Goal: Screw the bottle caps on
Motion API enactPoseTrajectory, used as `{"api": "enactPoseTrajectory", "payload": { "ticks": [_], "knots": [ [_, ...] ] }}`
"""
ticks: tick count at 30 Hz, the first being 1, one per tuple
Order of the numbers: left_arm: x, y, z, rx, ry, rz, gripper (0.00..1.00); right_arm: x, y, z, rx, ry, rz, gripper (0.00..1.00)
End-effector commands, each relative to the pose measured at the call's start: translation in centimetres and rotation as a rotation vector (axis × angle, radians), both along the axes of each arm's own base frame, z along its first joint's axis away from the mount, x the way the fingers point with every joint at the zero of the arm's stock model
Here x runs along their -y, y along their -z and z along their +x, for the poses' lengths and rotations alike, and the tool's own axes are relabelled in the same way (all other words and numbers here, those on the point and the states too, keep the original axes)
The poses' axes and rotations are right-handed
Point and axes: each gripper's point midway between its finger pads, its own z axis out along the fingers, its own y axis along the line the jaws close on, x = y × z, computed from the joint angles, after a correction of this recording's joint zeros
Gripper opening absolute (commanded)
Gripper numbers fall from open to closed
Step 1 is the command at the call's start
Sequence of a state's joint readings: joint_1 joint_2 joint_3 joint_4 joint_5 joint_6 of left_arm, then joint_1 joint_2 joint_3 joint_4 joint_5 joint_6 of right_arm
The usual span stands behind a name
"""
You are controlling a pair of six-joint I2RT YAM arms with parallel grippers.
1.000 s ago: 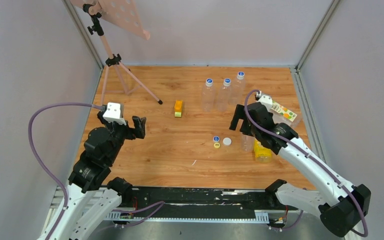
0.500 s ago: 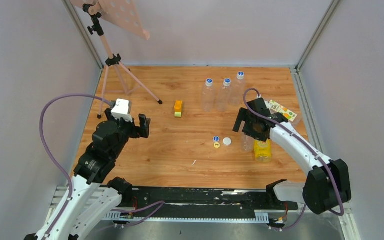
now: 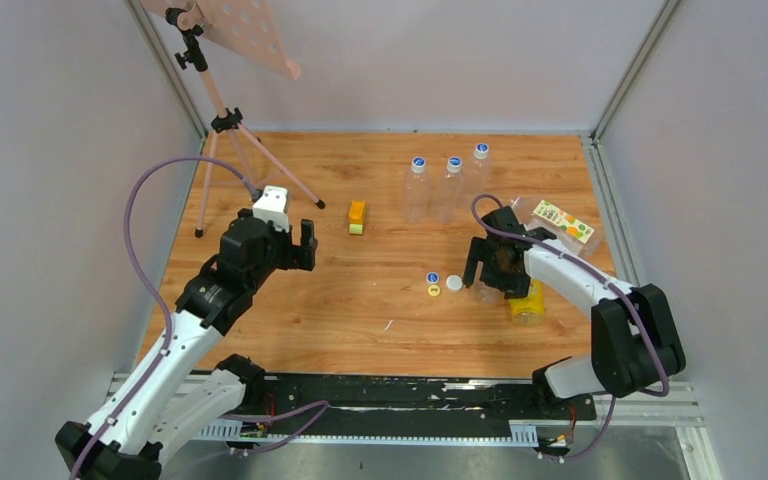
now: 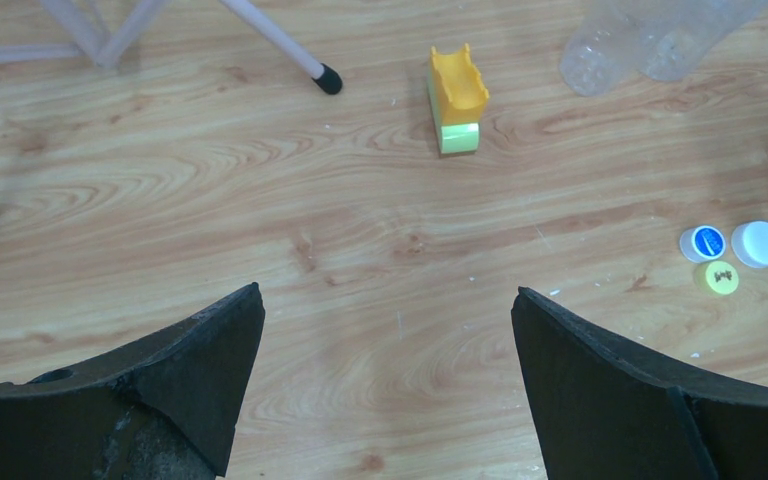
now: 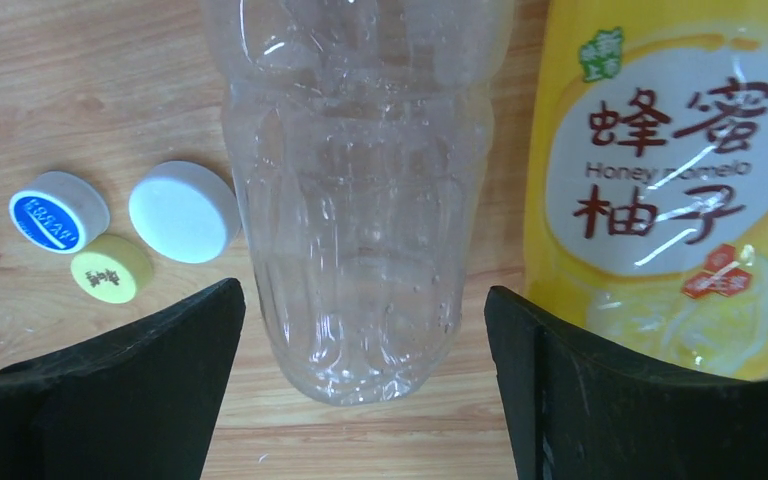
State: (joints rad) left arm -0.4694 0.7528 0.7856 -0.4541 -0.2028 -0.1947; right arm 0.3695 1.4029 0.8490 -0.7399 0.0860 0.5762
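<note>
A slim clear bottle (image 5: 360,200) lies uncapped between the fingers of my open right gripper (image 5: 362,300); the fingers do not touch it. A slim yellow bottle (image 5: 660,200) lies just right of it. In the top view my right gripper (image 3: 488,272) covers the clear bottle (image 3: 484,293), with the yellow bottle (image 3: 526,306) beside it and the wider labelled bottle (image 3: 563,224) behind. The blue cap (image 3: 432,277), yellow cap (image 3: 433,291) and white cap (image 3: 454,284) lie together left of it. My left gripper (image 3: 302,243) is open and empty, and its view shows the caps (image 4: 702,242) at far right.
Three capped clear bottles (image 3: 450,185) stand at the back. An orange-and-green block (image 3: 357,216) lies left of them. A pink tripod (image 3: 230,130) stands at the back left, with one leg (image 4: 280,45) near my left gripper. Grey walls close in the table.
My left arm has reached forward and to the right, towards the table's middle. My right gripper has come down and nearer, and its open fingers are now on either side of the clear bottle.
</note>
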Motion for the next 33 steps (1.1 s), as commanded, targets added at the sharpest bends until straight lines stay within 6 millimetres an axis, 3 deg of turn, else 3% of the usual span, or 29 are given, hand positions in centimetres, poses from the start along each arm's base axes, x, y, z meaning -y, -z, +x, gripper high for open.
{"api": "enactPoseTrajectory", "payload": {
  "ticks": [1,8,14,18,22,27,33],
  "knots": [
    [1.9,-2.5,0.9,0.004,0.016,-0.111,1.00,-0.5,0.8,1.1,0.016,-0.012,0.013,0.90],
    [3.0,-1.6,1.1,-0.064,0.011,-0.179,1.00,-0.7,1.1,1.7,0.049,0.000,0.029,0.79],
    [4.3,-2.1,0.3,-0.072,0.078,-0.239,1.00,-0.7,-1.0,1.3,0.133,0.014,0.067,0.62],
    [6.6,-2.9,-0.3,-0.036,0.197,-0.329,1.00,-0.6,-3.6,1.5,0.240,0.044,0.089,0.52],
    [9.1,-4.0,-0.8,-0.038,0.304,-0.442,1.00,-1.5,-6.5,0.9,0.374,0.067,0.133,0.49],
    [11.8,-6.1,-1.3,-0.011,0.402,-0.537,1.00,-4.3,-10.9,0.0,0.591,0.002,0.249,0.48],
    [14.7,-8.8,-2.3,0.062,0.515,-0.587,1.00,-9.5,-17.0,-1.5,0.843,-0.168,0.497,0.46]
  ]
}}
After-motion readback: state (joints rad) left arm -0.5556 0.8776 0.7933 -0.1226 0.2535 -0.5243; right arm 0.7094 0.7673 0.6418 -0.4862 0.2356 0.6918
